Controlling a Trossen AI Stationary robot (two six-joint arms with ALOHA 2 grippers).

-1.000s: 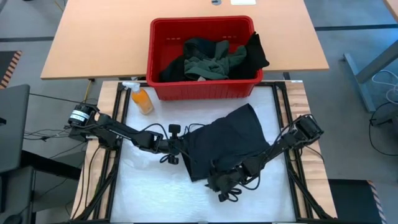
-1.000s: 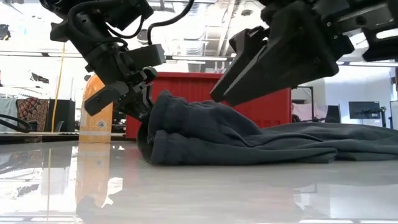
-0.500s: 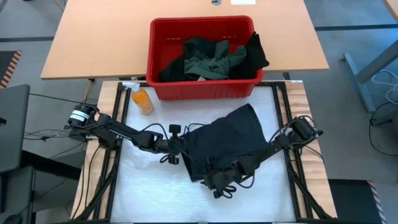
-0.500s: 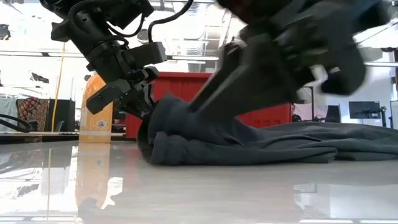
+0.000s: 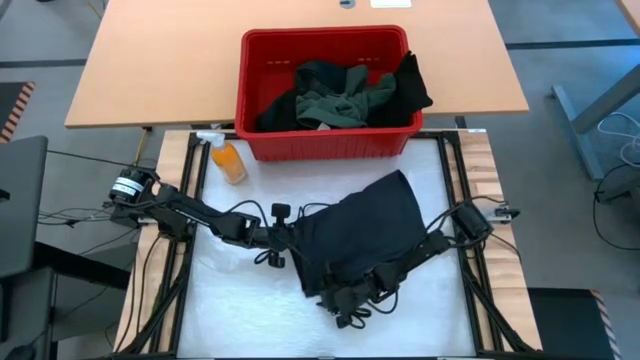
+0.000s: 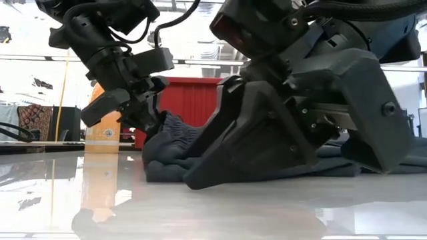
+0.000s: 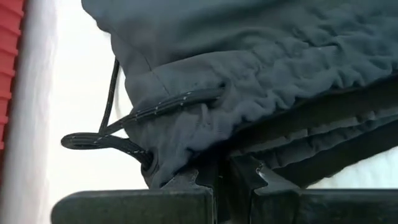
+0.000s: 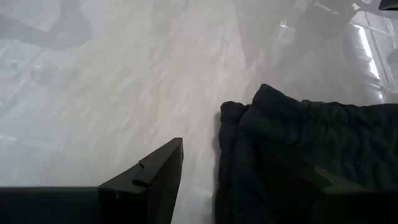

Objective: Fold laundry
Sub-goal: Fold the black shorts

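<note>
Left gripper: stayed pinched on the black garment's left waistband edge.
Right gripper: had dropped, fingers spread, straddling the near corner.
Meaning: second grasp looked imminent.

Even overhead light, soft shadows. Low view – bright backlit room, tabletop glossy with reflections; near arm looms large, soft-focused. Right wrist view – hazy glare across the white surface.

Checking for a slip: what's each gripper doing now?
Left gripper: shut on the black garment.
Right gripper: open, at the garment's near edge.
</note>
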